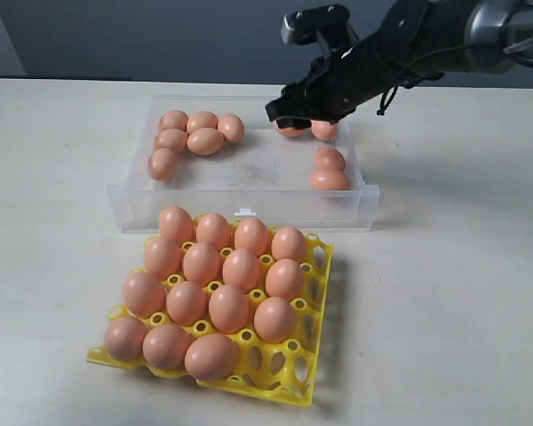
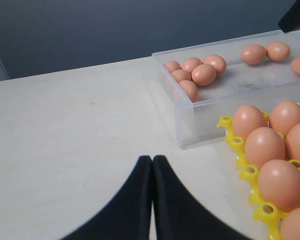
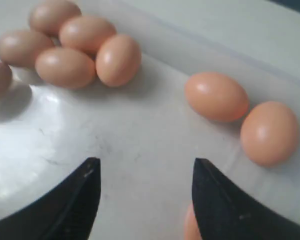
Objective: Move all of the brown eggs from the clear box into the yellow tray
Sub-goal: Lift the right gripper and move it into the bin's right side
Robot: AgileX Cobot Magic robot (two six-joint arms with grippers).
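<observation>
While the right jaws stand apart, empty, two brown eggs [image 3: 217,96] lie just beyond them.

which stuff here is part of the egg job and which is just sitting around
Part of the job: brown eggs, clear box, yellow tray, right gripper, open over the box.
Just there: left gripper, shut, over the table; no stray objects show.

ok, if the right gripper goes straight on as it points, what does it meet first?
Probably bare floor of the clear box, between the egg cluster and the pair of eggs; depth is unclear.
</observation>
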